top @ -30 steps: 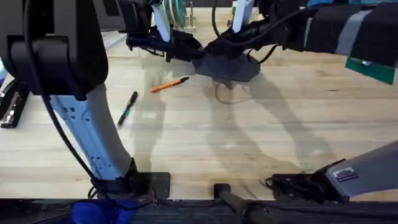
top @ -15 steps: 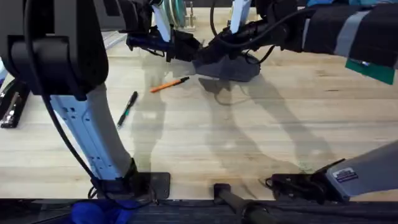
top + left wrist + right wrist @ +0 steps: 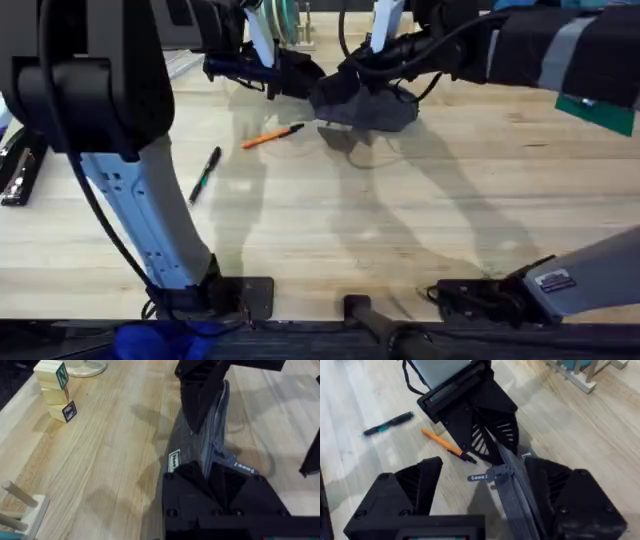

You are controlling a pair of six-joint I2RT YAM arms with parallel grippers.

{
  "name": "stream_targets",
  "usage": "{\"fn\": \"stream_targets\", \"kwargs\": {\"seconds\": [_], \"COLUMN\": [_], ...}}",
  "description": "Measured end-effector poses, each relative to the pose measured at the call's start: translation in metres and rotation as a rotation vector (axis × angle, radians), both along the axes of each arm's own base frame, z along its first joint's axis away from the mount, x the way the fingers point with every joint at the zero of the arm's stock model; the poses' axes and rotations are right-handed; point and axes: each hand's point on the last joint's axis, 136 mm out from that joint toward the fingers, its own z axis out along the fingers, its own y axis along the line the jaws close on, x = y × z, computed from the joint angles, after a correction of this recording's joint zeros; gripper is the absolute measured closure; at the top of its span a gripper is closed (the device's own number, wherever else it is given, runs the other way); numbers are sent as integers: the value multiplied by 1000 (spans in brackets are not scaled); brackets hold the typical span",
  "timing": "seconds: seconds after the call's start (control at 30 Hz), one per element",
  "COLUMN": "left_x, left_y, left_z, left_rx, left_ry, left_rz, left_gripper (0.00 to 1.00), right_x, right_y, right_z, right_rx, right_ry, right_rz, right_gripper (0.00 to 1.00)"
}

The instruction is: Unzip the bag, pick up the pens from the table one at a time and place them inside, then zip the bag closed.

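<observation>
The grey-blue bag (image 3: 366, 106) is held off the table (image 3: 330, 230) at the far middle, turned on its edge. My left gripper (image 3: 300, 80) is shut on the bag's left end; in the left wrist view the bag (image 3: 202, 445) runs away from my own gripper (image 3: 215, 477). My right gripper (image 3: 357, 72) stands open astride the bag's other end. In the right wrist view the bag (image 3: 512, 490) lies against one finger, with a gap to the other. The orange pen (image 3: 272, 135) and black pen (image 3: 205, 175) lie on the table to the left.
Stacked wooden blocks (image 3: 54, 382) and a peg rack (image 3: 20, 510) sit at the table's far side. A black tool (image 3: 22, 168) lies at the left edge. The near half of the table is open wood.
The bag has stayed in the same place, and my right gripper has opened. The pens have not moved.
</observation>
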Motion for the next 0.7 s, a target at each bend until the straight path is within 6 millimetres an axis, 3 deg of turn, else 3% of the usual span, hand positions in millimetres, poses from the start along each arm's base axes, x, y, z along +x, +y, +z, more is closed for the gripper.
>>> {"fn": "stream_targets", "kwargs": {"seconds": [0.1,0.2,0.33,0.43,0.5,0.7], "left_x": [0,0,0,1,1,2], "left_y": [0,0,1,2,3,4], "left_z": [0,0,-2,-6,-8,-11], "left_rx": [2,3,12,35,48,69], "left_ry": [0,1,2,3,10,8], "left_rz": [0,1,3,8,12,17], "left_gripper": [955,809,515,193,30,8], "right_x": [0,0,0,0,0,0], "right_y": [0,0,0,0,0,0], "right_z": [0,0,0,0,0,0], "right_rx": [0,0,0,0,0,0], "right_ry": [0,0,-1,0,-1,0], "right_rz": [0,0,0,0,0,0], "right_gripper": [5,5,5,6,6,5]}}
